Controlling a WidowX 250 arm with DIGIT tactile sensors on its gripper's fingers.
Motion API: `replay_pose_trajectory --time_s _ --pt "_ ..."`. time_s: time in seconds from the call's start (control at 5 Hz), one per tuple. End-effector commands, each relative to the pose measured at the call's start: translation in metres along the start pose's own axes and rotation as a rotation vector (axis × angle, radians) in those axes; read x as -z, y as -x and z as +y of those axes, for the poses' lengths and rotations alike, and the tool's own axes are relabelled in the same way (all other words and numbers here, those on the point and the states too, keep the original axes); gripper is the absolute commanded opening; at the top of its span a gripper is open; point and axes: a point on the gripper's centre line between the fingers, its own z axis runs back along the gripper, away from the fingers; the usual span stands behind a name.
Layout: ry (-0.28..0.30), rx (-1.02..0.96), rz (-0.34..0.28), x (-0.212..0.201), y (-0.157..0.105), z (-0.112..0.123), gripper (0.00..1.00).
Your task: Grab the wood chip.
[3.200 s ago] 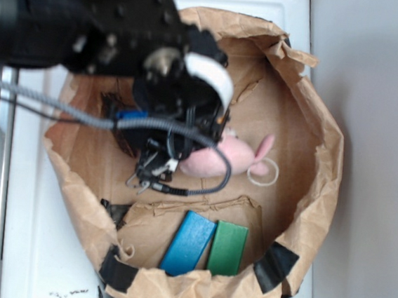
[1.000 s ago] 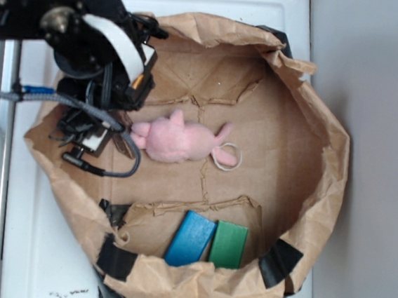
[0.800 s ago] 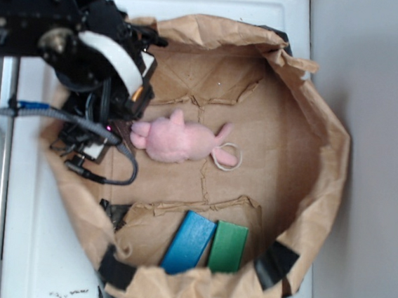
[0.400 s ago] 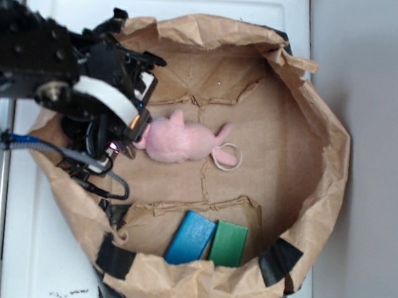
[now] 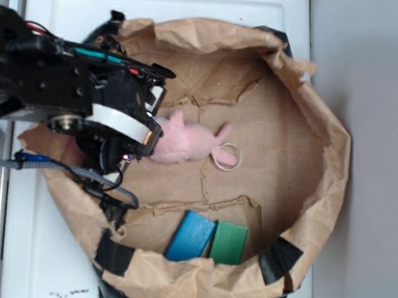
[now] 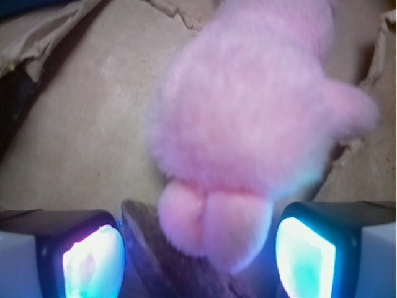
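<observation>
In the wrist view the wood chip [image 6: 162, 251], a dark-brown grainy sliver, lies on the bag floor between my fingers, nearer the left one. The end of the pink plush [image 6: 248, 124] overlaps its right part. My gripper [image 6: 198, 264] is open, with the left pad [image 6: 93, 261] and right pad [image 6: 307, 254] lit and standing either side of the chip and the plush's end. In the exterior view my gripper [image 5: 118, 141] sits over the left end of the plush [image 5: 189, 142], and the wood chip is hidden under it.
Everything lies inside a wide brown paper bag [image 5: 329, 154] on a white lid [image 5: 79, 4]. A blue block [image 5: 190, 236] and a green block [image 5: 228, 243] lie side by side at the front. A white ring [image 5: 225, 156] lies by the plush's right end.
The plush lies further left than 3.2 s ago. Over the last second my arm has moved down along the bag's left side, and the gripper now covers the plush's left end.
</observation>
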Motion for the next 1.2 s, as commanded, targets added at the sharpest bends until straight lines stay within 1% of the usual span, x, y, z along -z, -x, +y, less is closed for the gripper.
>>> replay_pose_trajectory --time_s 0.0,0.2,0.6,1.0 --pt "-0.013 -0.012 -0.058 0.002 -0.012 -0.002 0.0" --pt "0.037 -0.023 -0.06 -0.008 -0.015 0.001 0.0" --pt "0.077 -0.054 -0.042 -0.024 -0.022 0.002 0.0" --pt "0.158 -0.141 -0.023 -0.072 -0.045 0.017 0.0"
